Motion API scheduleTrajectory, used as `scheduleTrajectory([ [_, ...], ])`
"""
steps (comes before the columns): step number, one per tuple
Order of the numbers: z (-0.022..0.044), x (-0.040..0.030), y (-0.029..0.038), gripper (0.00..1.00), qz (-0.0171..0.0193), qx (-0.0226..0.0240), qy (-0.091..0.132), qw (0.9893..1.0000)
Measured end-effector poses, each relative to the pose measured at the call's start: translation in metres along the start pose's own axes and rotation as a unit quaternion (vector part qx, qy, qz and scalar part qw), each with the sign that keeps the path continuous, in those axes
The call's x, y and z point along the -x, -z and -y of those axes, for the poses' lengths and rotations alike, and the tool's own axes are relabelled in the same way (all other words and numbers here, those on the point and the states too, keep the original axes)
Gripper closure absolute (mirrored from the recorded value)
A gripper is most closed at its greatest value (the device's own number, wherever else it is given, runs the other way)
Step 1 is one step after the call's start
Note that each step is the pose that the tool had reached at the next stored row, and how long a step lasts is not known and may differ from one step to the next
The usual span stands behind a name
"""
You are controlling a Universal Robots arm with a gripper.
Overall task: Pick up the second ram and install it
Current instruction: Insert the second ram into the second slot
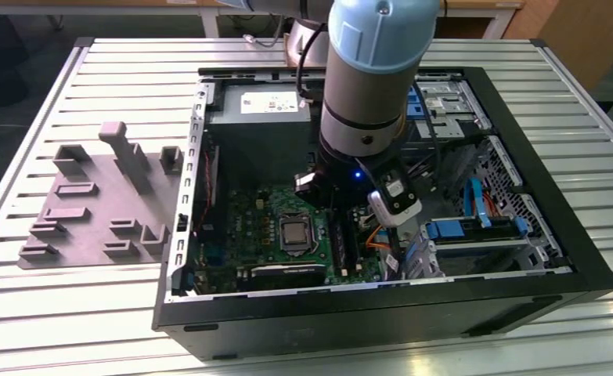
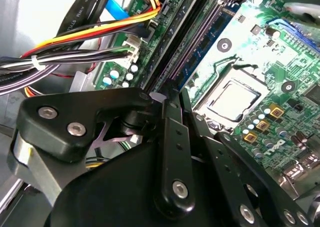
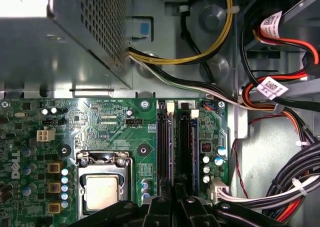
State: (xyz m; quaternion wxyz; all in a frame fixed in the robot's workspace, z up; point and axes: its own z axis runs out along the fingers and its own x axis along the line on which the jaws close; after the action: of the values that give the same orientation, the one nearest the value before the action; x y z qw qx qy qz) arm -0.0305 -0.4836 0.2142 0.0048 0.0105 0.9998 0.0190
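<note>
Inside an open case (image 1: pixel 390 313), the arm (image 1: pixel 374 70) reaches straight down and sets its gripper (image 2: pixel 170 94) low over the motherboard's memory slots (image 3: pixel 186 147). Whether the tool is clenched on anything or has let go cannot be told.

Just ahead of the tip, a thin blue-green stick stands on edge in a slot. This is judged to be the second ram (image 2: pixel 202 49), though it could be its twin. In the first wrist view it appears as a bluish line (image 3: pixel 170 147) running away from the gripper (image 3: pixel 175 194). The stick sits level along the slot's length, and whether the end latches have closed cannot be seen.

To one side of the tool lies the processor in its socket (image 3: pixel 102 189). On the other side is a bundle of black, orange and red cables (image 3: pixel 280 187), near the tool but apart from it. Beyond the far end of the slots sits the grey power supply (image 3: pixel 60 42).

Well away from the tool, outside the case, a grey parts tray (image 1: pixel 97 196) rests on the slatted table (image 1: pixel 34 313), and no stick is visible standing in it.

As a judgement, the pick-up looks done and the work stands at the seating stage. Pressing home and release both remain unconfirmed.
</note>
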Motion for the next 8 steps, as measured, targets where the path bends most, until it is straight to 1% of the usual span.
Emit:
scheduleTrajectory([
  [5,-0.0001,0.0001,-0.001,0.86,0.0002,-0.0003,0.0,1.0],
  [6,-0.0004,0.0003,-0.0017,0.86,0.0007,0.0004,0.0,1.0],
  [8,-0.0004,0.0003,-0.0018,0.86,0.0003,-0.001,0.0,1.0],
])
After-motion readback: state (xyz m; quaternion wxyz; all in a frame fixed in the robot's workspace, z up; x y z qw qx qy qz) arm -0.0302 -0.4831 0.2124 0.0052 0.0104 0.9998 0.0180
